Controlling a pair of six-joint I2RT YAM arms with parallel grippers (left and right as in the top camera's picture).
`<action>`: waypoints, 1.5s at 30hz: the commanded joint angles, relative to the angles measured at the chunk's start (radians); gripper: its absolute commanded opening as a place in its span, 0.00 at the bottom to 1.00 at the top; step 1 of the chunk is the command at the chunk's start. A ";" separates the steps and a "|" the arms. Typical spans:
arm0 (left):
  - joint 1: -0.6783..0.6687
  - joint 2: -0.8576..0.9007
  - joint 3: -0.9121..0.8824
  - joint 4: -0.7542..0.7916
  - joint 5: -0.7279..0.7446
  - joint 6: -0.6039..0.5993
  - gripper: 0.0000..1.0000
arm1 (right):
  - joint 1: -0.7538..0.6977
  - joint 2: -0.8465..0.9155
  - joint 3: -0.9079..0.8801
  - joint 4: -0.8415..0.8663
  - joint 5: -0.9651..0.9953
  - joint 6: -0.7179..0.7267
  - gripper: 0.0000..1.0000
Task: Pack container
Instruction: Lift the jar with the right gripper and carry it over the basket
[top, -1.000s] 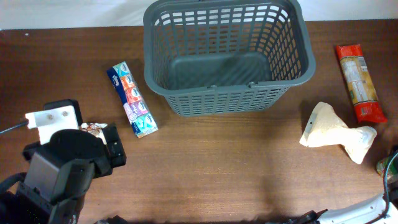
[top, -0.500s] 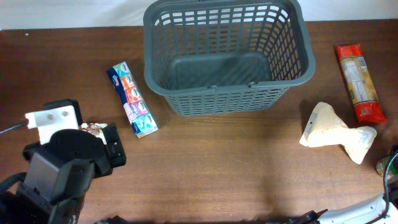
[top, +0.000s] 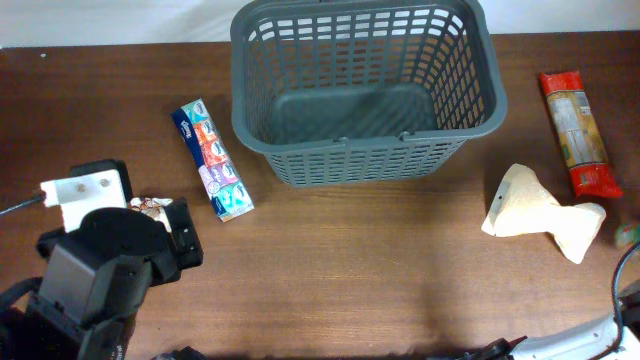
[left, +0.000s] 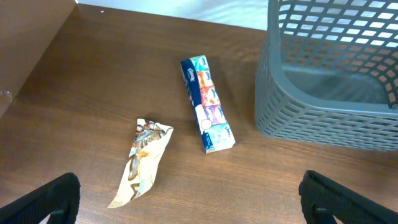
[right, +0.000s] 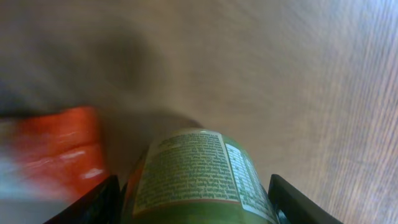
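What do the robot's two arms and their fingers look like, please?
The left arm is a chunky black and dark grey body with a white block bearing two small holes and a thin black cable. Of the right arm only a white link and a black cable loop show. The left fingers and right fingers are plain black.

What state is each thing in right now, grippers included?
container: upright, empty.
tissue pack: lying flat, left of the container.
snack wrapper: crumpled, lying flat.
red packet: lying flat.
beige bag: slumped on its side.
green can: held by the right gripper.
left gripper: open, holding nothing.
right gripper: shut on the green can.
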 joint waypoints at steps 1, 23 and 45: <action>0.004 0.004 0.000 0.000 0.001 0.015 0.99 | 0.040 -0.142 0.154 -0.030 -0.084 -0.048 0.04; 0.004 0.004 0.000 0.000 0.001 0.015 1.00 | 0.884 -0.300 0.562 0.173 -0.207 -0.347 0.04; 0.004 0.004 0.000 0.000 0.001 0.015 1.00 | 1.211 0.036 0.561 -0.046 0.076 -0.417 0.04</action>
